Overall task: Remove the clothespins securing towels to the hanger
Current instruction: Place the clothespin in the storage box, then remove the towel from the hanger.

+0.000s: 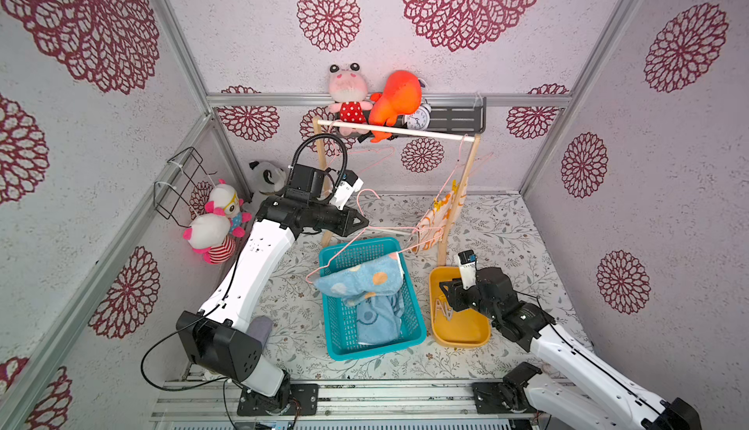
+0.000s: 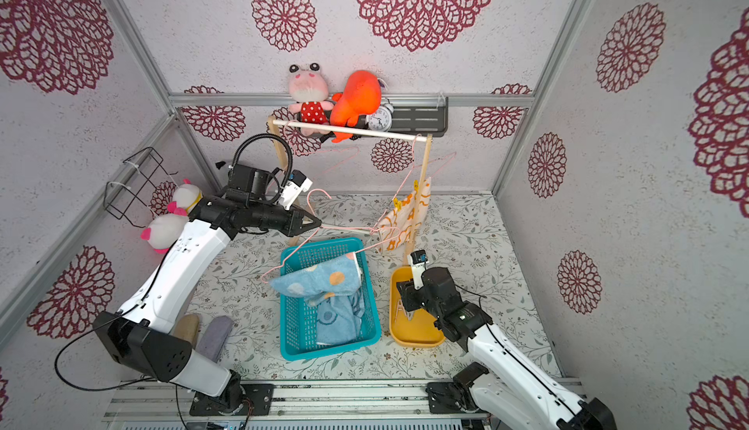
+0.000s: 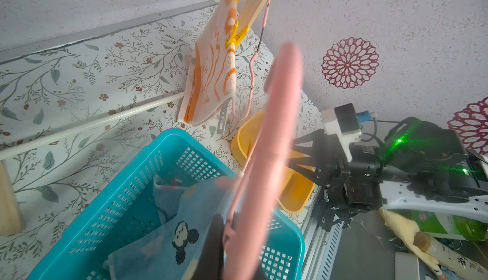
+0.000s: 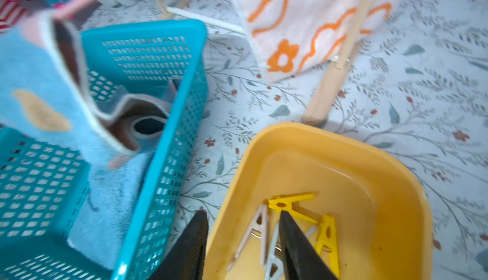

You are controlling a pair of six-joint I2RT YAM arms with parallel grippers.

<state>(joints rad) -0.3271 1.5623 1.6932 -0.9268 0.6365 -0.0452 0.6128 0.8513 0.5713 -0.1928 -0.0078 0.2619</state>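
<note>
We found left gripper (image 1: 362, 221) clenched on the hanger (image 3: 274, 138), right gripper (image 4: 243, 212) released above the tub (image 4: 290, 128). Next due: clothespins (image 3: 236, 34) on white towel (image 3: 211, 75), one o'clock from basket (image 3: 169, 133).

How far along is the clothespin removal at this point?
Done: several clothespins lie in the yellow tub, and one blue towel lies in the teal basket. In hand: the left pincer grips a pink hanger carrying a second blue towel over the basket; the right pincer hangs open above the tub. Left: the white-orange towel is pinned by yellow clothespins.
</note>
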